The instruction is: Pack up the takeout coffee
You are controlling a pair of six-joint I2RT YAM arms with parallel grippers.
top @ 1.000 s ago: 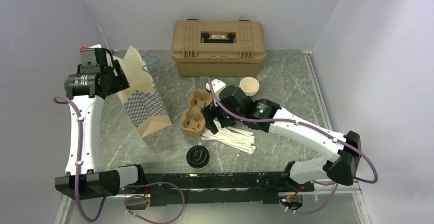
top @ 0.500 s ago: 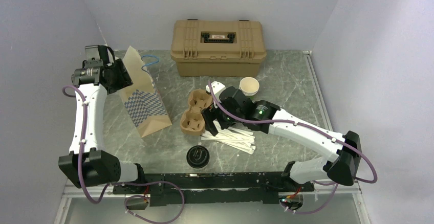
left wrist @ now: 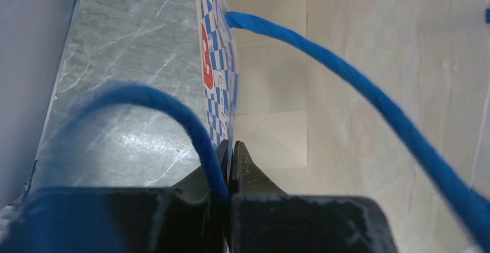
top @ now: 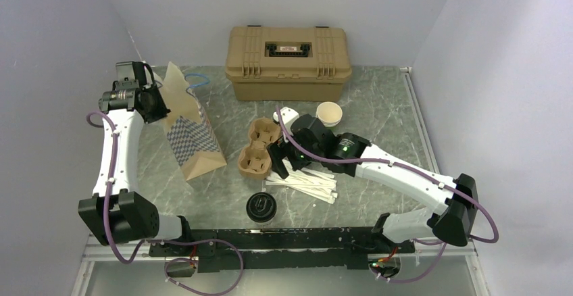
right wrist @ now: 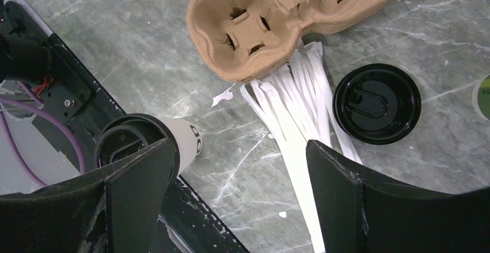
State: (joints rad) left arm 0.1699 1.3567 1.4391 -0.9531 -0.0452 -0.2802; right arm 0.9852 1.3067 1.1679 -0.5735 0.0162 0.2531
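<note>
Grey marble table (top: 385, 107), lilac walls. At far left the left gripper (left wrist: 230, 156) is pinched onto the top rim of the upright paper bag (top: 192, 140); a second ago it stood wider, short of the rim. Rightward lies a cup carrier (top: 257, 151). The takeout coffee (top: 262, 207) stands at the near edge. The right gripper (top: 280, 162) gapes empty over white strips (top: 307, 184), unmoved.

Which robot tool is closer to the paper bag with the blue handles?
Left. The left tool pinches the paper bag's rim. The right tool hangs open over the white straws, apart from the bag.
</note>
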